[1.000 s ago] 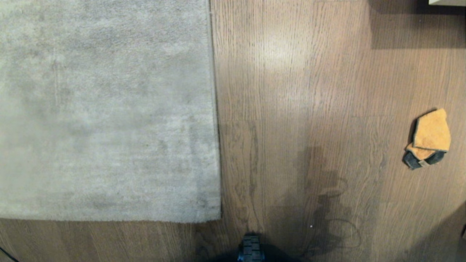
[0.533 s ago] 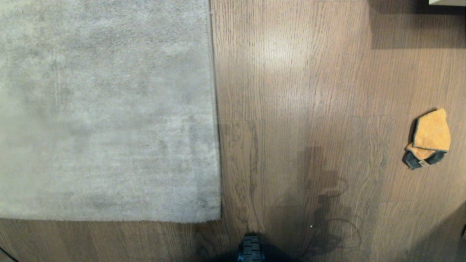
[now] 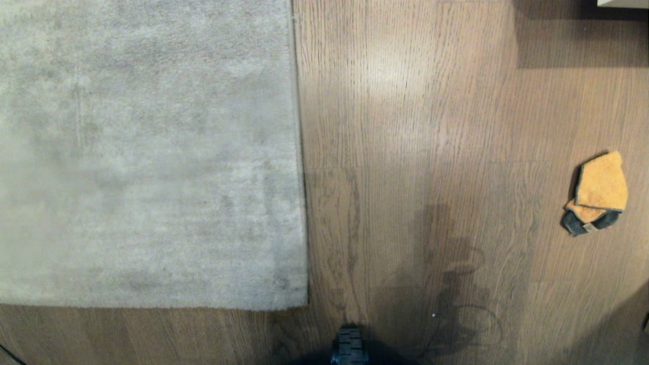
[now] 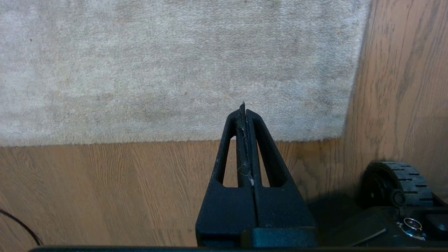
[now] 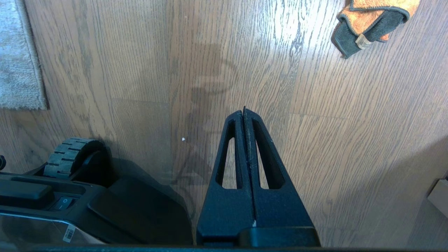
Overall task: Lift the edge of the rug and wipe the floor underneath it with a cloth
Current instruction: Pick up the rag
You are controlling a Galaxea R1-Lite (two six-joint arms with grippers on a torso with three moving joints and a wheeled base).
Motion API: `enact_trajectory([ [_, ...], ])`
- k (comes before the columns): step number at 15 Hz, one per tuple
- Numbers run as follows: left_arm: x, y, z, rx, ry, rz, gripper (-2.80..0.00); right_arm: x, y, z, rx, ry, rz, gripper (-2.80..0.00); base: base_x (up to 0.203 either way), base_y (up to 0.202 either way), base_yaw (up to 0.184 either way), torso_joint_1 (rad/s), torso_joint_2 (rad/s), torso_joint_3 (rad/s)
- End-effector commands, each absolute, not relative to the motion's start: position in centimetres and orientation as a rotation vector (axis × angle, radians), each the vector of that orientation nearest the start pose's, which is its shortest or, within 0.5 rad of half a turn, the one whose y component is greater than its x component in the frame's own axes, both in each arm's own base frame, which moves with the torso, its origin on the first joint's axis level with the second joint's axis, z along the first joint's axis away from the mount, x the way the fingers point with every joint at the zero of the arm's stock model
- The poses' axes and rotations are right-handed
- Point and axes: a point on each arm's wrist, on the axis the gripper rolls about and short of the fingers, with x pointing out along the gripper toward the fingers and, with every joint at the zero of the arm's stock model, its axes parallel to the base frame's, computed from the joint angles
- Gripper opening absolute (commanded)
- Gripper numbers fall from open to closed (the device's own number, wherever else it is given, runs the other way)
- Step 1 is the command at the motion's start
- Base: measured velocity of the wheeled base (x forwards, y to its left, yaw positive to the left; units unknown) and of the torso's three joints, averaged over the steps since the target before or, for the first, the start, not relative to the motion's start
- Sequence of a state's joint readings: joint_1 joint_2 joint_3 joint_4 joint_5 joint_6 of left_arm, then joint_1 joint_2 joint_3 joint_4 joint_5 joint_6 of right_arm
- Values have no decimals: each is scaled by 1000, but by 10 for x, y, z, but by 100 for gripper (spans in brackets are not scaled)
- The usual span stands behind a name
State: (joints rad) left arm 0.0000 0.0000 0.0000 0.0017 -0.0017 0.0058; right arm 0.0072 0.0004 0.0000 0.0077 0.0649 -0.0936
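Evidently nothing is done yet: the grey-beige short-pile rug edge (image 3: 299, 152) lies flat on the brown wood-grain plank floor (image 3: 431, 126), the small orange-yellow cloth (image 3: 598, 190) sits well apart near the floor's right side, and both the left hand (image 4: 243, 106) and the right hand (image 5: 244, 111) are clenched and empty.

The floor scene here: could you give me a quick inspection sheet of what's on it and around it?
Surface: brown wood-grain floor, with shadows near the robot.
Job's things: rug lies flat, its corner down on the left; orange cloth with a dark grey part lies on the floor at the far right, apart from the rug.
Clutter: tiny white speck on the planks.
End effectors: left end effector shut, empty, above the rug's near border; right end effector shut, empty, above bare floor.
Cables: thin dark cable at the left.
Surroundings: robot's wheel; pale object at the far right corner, unclear.
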Motion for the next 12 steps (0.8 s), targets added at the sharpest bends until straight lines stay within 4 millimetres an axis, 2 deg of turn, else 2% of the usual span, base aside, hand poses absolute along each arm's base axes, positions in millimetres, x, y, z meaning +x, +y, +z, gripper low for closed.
enact_trajectory([
  [1,-23,0,75,6,2,-2,-280,-23,1,75,-95,4,74,-280,0,0,0,0,0,0],
  [12,-23,0,75,6,2,-2,-280,-23,1,75,-93,4,74,-280,0,0,0,0,0,0],
])
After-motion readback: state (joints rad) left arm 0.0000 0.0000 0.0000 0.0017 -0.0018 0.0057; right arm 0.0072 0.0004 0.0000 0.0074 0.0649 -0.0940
